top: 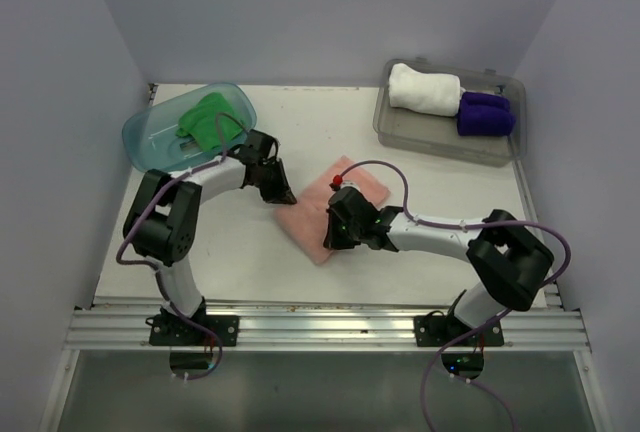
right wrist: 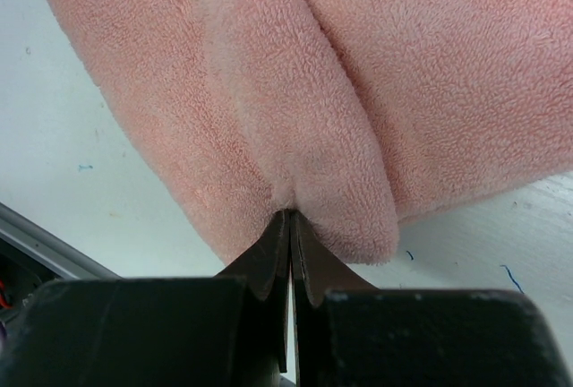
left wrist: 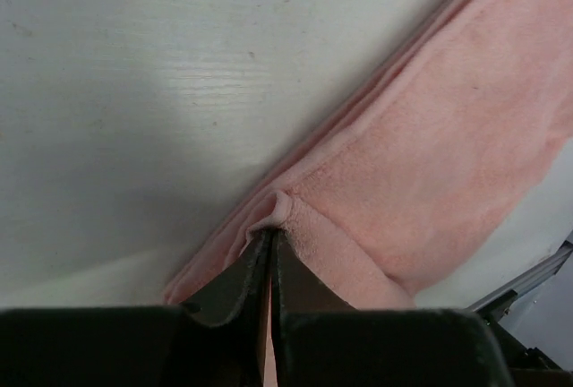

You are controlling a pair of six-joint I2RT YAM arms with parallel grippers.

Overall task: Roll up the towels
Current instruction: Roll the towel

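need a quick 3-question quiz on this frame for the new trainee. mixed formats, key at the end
1. True or false: the left gripper and the right gripper each have their jaws shut on the pink towel.
2. Which towel lies in the blue tub? A) white B) green C) purple
3. Fill in: the grey bin holds a rolled white towel next to ____ towels.

Key: 1 true. 2 B, the green towel. 3 purple, the purple towels.
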